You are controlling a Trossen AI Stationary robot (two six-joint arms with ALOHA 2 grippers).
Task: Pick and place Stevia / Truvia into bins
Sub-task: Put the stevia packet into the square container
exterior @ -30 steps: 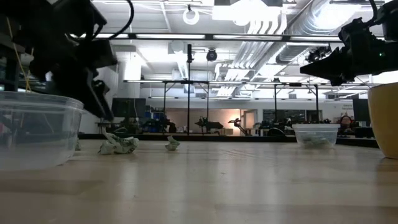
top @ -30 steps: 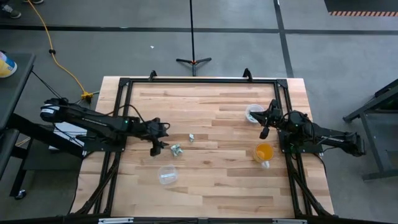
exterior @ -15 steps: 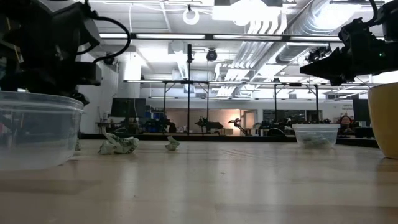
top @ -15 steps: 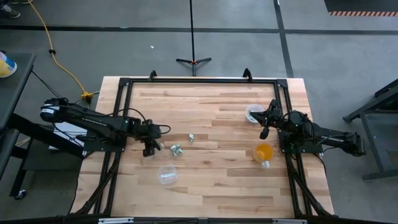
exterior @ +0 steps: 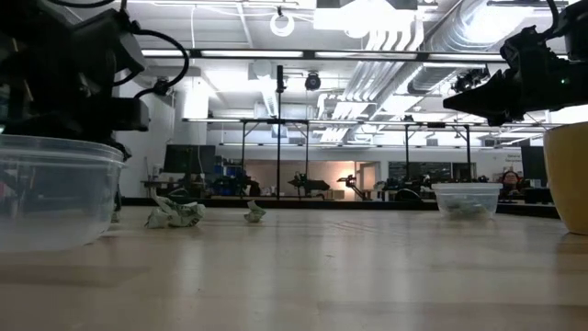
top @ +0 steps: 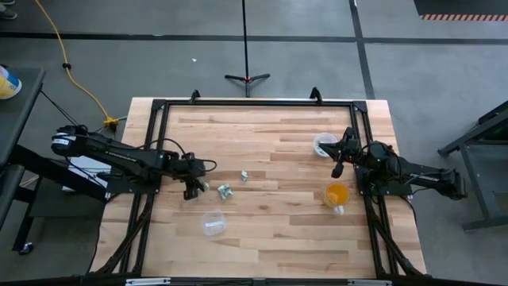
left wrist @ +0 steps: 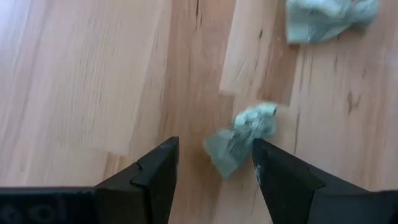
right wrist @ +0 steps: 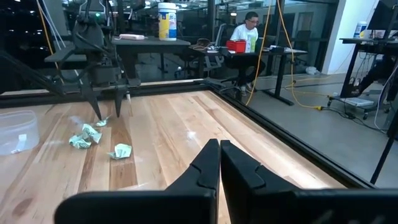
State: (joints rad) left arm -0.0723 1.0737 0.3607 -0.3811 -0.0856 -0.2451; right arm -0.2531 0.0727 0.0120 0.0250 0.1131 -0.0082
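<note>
My left gripper points down at the table's left middle, open. In its wrist view a crumpled pale green packet lies on the wood between the fingers, close to one of them. Two more packets lie just to its right. A clear cup nearer the front holds a packet. A second clear cup stands at the far right. My right gripper is shut and empty, raised beside that cup. My left gripper comes from above with its open fingers on either side of the packet, which lies on the table. The packet's edge is right beside one finger. I cannot tell whether they touch.
An orange translucent cup stands near the right edge, nearer the front than my right gripper. A black frame runs around the table. Bare wood lies in the middle and at the front. A person sits at a desk beyond the table.
My left gripper has gone a little toward the table's left edge, away from the pair of packets, mostly in the first half second. The packets and cups have stayed where they were.
</note>
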